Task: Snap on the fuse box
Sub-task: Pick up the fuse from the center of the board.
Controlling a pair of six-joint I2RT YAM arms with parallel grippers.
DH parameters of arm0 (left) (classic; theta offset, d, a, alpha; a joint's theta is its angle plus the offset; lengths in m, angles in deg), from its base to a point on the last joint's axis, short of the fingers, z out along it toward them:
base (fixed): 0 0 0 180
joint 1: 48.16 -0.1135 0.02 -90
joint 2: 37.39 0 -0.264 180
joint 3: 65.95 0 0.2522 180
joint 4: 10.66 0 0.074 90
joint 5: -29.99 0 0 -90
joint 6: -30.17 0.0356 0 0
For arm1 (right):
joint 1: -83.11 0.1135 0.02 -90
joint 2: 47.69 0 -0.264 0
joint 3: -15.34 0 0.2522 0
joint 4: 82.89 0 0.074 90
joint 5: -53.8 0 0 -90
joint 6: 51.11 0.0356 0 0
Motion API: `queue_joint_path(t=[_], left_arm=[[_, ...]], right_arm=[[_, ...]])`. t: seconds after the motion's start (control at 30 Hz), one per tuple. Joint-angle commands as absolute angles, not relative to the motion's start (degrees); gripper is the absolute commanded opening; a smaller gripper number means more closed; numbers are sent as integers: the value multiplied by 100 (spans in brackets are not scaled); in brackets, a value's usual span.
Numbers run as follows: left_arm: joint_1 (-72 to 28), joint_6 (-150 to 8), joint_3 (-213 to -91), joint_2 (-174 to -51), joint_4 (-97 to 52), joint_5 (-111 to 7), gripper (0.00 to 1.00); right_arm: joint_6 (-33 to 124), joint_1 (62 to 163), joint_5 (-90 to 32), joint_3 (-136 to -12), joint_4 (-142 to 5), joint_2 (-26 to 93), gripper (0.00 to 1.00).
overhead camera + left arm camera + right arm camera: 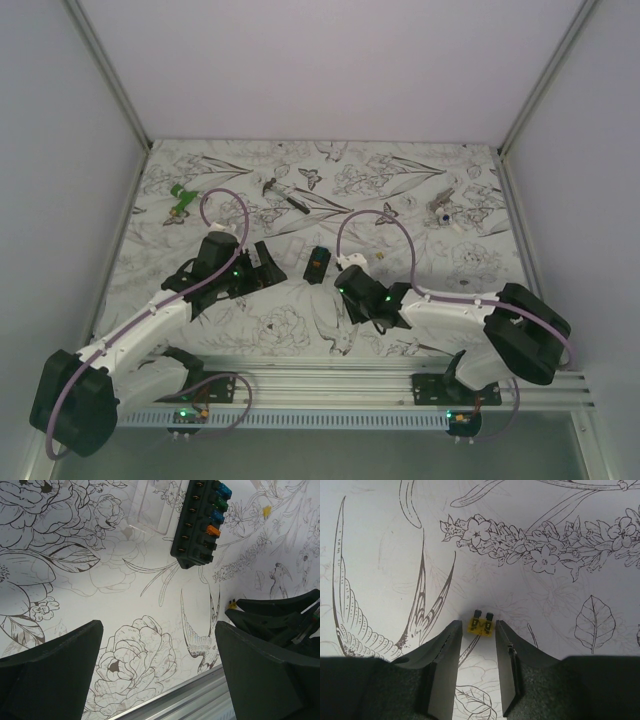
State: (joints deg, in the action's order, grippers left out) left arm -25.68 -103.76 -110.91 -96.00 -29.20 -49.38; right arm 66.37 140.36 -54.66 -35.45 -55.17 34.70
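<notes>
The fuse box (318, 263) lies flat on the flower-print mat between my two arms; in the left wrist view the fuse box (200, 522) is black with blue, green and orange fuses in its slots. My left gripper (157, 630) hovers near it, open wide with only mat between its fingers (60, 670). Just right of the box, my right gripper (478, 623) is low over the mat. Its jaws stand partly apart, and a small yellow fuse (482, 624) lies on the mat at their tips, with a slim gap on each side.
A clear plastic cover (150, 507) lies beside the box. Another yellow fuse (267, 511) lies further off. A green piece (181, 200), a thin dark tool (285, 195) and a grey part (440, 208) sit at the back. An aluminium rail (200, 700) borders the near edge.
</notes>
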Motion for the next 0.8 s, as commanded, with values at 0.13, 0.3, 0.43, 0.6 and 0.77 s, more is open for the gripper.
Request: queue_joint_path(t=[0.13,0.3,0.43,0.6,0.77], left_arm=[[-2601,-10435,-11118,-9549,-3013,-4841,100],[-2601,-10439,-11118,-9556,-3004,-4840,100],[-2601,-10440,-11118,-9558,-3000,-4837,100],[-2601,-10448,-11118,-9549,-2990,-4828,100],[-2601,-10465,-11118,-9564,-2980,-4806,100]], right_arm=[[7185,14077,-5559,-3656,-5151,3632,41],[7511,14077,-5690,-3666,-4898,3644,41],[7646,14081,-5804,-3654,-4806,3640,39],[7684,14078,-5865,-3635,-4787,3641,38],[7698,14077,-5861,-3623,-4779,3621,36]])
